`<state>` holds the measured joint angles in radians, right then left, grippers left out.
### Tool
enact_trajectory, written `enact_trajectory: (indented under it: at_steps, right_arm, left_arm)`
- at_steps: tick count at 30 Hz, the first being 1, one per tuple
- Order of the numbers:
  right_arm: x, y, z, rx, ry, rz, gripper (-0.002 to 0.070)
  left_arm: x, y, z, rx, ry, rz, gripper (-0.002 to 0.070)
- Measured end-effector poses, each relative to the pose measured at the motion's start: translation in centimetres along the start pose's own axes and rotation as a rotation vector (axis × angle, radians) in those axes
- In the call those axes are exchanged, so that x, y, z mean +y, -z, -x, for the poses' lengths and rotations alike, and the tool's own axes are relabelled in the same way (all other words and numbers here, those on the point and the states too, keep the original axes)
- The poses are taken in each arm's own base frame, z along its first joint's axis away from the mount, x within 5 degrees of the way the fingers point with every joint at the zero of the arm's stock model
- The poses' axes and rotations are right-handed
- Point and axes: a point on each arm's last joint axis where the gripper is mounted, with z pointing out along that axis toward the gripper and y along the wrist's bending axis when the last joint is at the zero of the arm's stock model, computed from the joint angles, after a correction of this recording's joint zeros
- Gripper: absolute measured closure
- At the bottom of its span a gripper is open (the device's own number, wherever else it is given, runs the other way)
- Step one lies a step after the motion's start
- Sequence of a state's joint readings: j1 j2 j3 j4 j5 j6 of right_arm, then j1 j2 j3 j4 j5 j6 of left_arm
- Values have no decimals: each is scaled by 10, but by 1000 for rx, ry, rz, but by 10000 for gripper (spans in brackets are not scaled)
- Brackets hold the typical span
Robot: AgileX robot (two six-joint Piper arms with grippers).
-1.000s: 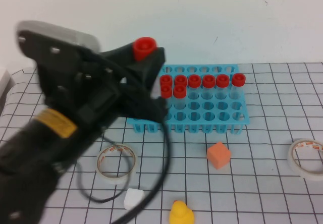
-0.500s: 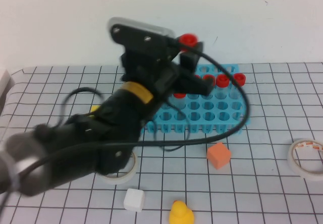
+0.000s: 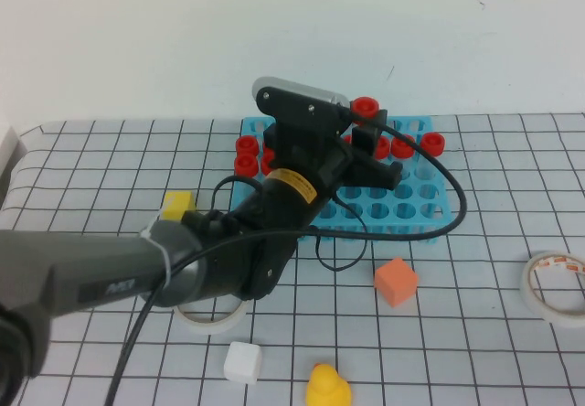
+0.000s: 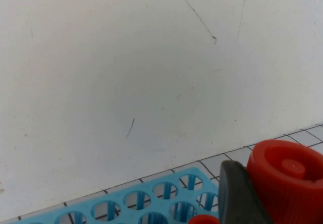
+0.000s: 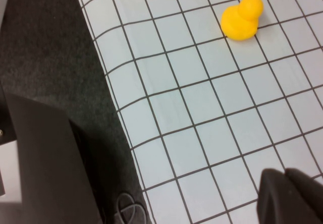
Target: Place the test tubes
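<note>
A blue test tube rack point(image 3: 430, 214) stands at the back of the gridded mat with several red-capped tubes point(image 3: 247, 145) in its far rows. My left gripper point(image 3: 366, 127) reaches over the rack's back row, shut on a red-capped test tube point(image 3: 365, 107) held upright. In the left wrist view the red cap point(image 4: 287, 178) sits against a dark finger point(image 4: 237, 193), with empty rack holes point(image 4: 121, 191) below. My right gripper point(image 5: 283, 174) is outside the high view; its wrist view shows it shut and empty over the mat, near the mat's edge.
An orange cube point(image 3: 396, 281), a white cube point(image 3: 243, 361), a yellow duck point(image 3: 327, 388) and a yellow block point(image 3: 178, 205) lie on the mat. One tape roll point(image 3: 555, 284) sits at the right, another point(image 3: 210, 315) under the left arm. Dark floor point(image 5: 45, 57) borders the mat.
The left arm has swung away from the camera and rightward, carrying the tube from the near left to a spot over the rack's back row. The right gripper shows no change.
</note>
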<state>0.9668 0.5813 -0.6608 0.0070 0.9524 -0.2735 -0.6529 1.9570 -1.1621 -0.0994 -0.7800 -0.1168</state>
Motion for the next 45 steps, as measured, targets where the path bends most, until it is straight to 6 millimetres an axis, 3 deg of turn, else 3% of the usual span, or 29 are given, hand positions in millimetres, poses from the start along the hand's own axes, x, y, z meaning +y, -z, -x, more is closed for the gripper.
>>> enact_trajectory:
  at_steps: [10,20,32,45]
  right_arm:
    - [0,0,0,0,0,0,678]
    - [0,0,0,0,0,0,678]
    - [0,0,0,0,0,0,678]
    - [0,0,0,0,0,0,678]
  left_arm:
    - [17,-10,-26,34,25,27,408]
    - [18,-20,-30,16,10,9,408]
    - [30,-22,-39,28,9,34,408]
    - [30,-22,-41,30,5,30,408]
